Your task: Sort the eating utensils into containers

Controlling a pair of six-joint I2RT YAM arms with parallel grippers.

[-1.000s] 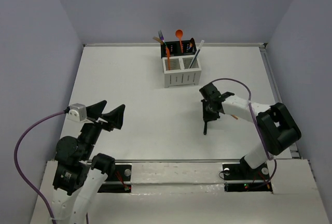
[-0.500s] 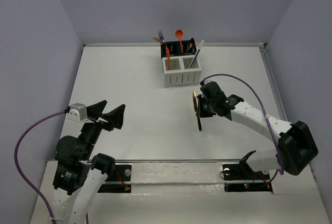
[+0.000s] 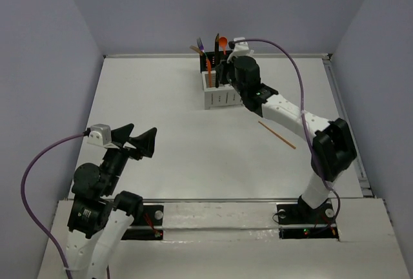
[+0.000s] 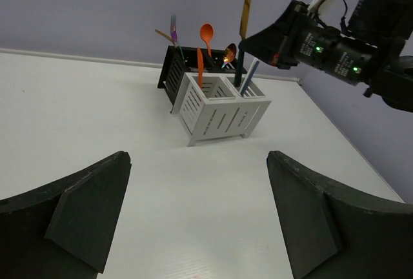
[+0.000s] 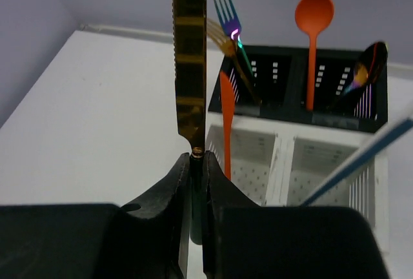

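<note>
The right hand (image 5: 193,166) pinches the dark handle of a gold knife (image 5: 189,59), blade upright, just above the containers (image 3: 222,97) at the far side of the counter (image 3: 161,117) — over which compartment, I cannot tell. An orange spoon (image 5: 313,14) and a fork (image 5: 226,11) stand in the black holders. One orange chopstick (image 3: 277,134) lies loose on the counter. The left hand (image 4: 197,188) hangs spread wide — well apart from the containers.

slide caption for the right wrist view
Right hand shut on a gold-bladed knife, blade upright, before the containers holding an orange spoon and a fork.
</note>
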